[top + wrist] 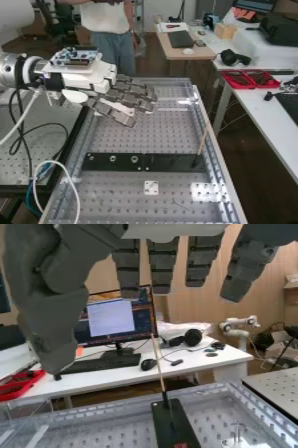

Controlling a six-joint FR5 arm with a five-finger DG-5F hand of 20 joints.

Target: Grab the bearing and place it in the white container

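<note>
Evidently nil progress: robot hand (122,97) released, fingers extended, nothing gripped, above perf. bench (126,137). Bearing (134,159), prob. one of the small rings, on blk. mounting bar (169,162). Pick, transfer & placement o/s.

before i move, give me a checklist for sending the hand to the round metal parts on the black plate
1. Hand open, fingers straight, gripping nothing: ok
2. Round metal parts in view on the black plate, uncovered: ok
3. Hand lined up over those parts: not ok, it hovers beyond the plate, toward the bench's far end
4. Thin stick away from those parts: ok, it stands at the plate's other end
5. Which part is the bearing: cannot tell
6. White container's location: cannot tell
</note>
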